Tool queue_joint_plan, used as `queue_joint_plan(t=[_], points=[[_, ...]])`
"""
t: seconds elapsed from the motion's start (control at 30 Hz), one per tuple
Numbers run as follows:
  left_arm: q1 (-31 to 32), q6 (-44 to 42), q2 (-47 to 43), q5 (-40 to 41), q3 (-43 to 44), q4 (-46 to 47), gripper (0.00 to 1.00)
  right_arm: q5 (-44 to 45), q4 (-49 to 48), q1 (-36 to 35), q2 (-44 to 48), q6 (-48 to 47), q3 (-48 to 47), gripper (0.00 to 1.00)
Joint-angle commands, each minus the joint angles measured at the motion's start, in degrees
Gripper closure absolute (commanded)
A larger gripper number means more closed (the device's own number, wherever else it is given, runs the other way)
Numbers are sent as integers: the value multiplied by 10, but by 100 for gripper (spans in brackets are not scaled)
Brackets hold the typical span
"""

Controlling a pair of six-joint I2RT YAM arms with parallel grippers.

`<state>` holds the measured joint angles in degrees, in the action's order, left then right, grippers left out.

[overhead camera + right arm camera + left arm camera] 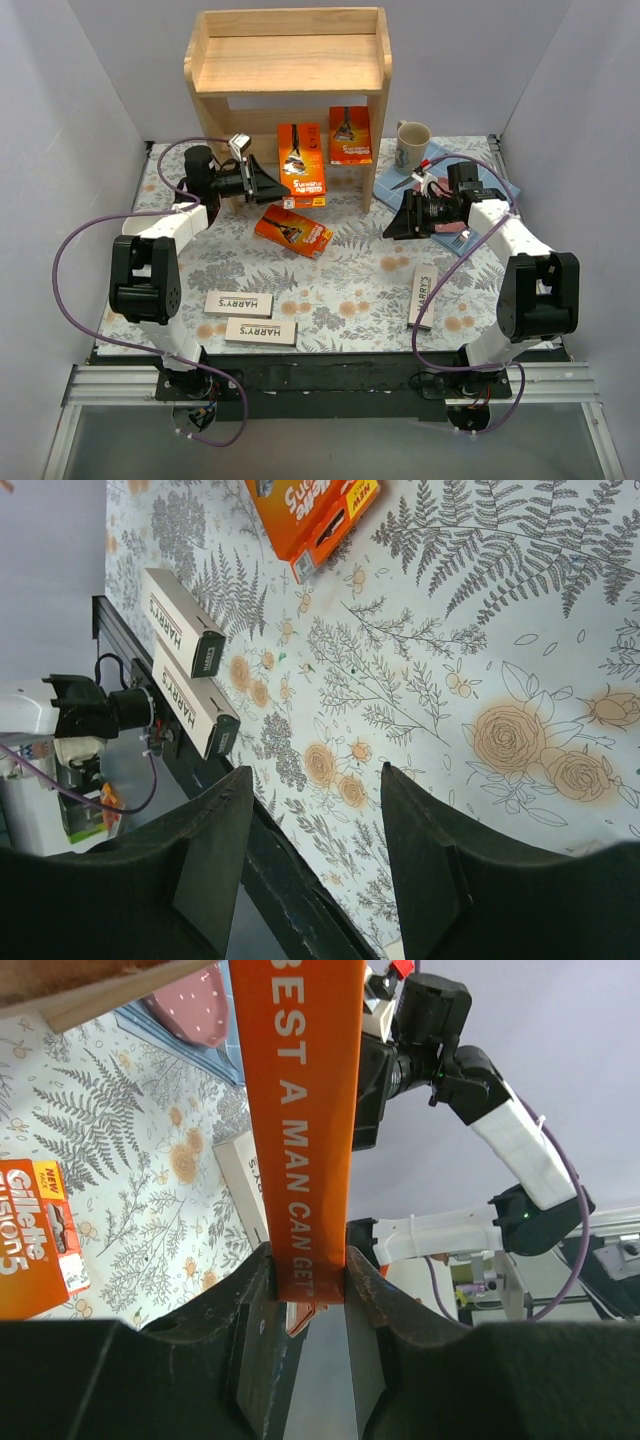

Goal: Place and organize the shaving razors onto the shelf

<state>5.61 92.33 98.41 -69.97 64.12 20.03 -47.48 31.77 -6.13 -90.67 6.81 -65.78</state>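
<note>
— At shelf lower tier: left gripper pinches orange pack by its edge, upright, beside second pack; right gripper spread, empty.
— Slide it fully in, square to neighbour, then release. Don't tip it.

the light-wood 2-tier shelf stands at the back. 1 orange pack stands on its lower tier, a 2nd orange pack is pinched upright in the left jaws beside it, and a 3rd orange pack lies flat in front. 2 white harry's boxes lie parallel near left, and 1 white harry's box lies near right.
</note>
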Motion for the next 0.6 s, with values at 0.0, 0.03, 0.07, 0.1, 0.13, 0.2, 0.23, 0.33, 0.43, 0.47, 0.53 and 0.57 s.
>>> queue_joint_plan(t=[0.0,0.03,0.07,0.1,0.13,0.2,0.23,0.33,0.43,0.47,0.53,0.57], points=[[-25,50,19,3,41,3,96,-23,1,-6,30,-12,-18,39],[-26,50,21,5,44,-1,95,-28,0,-10,31,-16,-24,39],[-26,51,25,9,52,-11,93,-31,6,-15,33,-21,-46,39],[-26,51,26,13,54,-14,93,-31,7,-29,35,-25,-56,39],[-26,50,26,16,56,-18,92,-31,8,-37,36,-28,-69,40],[-26,46,22,14,54,-27,92,-35,12,-69,36,-37,-105,41],[-26,43,20,14,51,-31,92,-35,13,-79,37,-46,-115,41],[-26,40,6,17,36,-33,93,-29,7,-128,41,-55,-147,44],[-26,39,-13,18,18,-39,94,-9,4,-173,34,-64,-184,47],[-26,37,-17,16,17,-48,95,7,1,-183,32,-66,-191,48],[-28,34,-29,15,11,-57,97,19,-9,-208,27,-66,-207,51],[-28,35,-30,19,10,-69,97,34,-18,-215,20,-66,-211,52]])
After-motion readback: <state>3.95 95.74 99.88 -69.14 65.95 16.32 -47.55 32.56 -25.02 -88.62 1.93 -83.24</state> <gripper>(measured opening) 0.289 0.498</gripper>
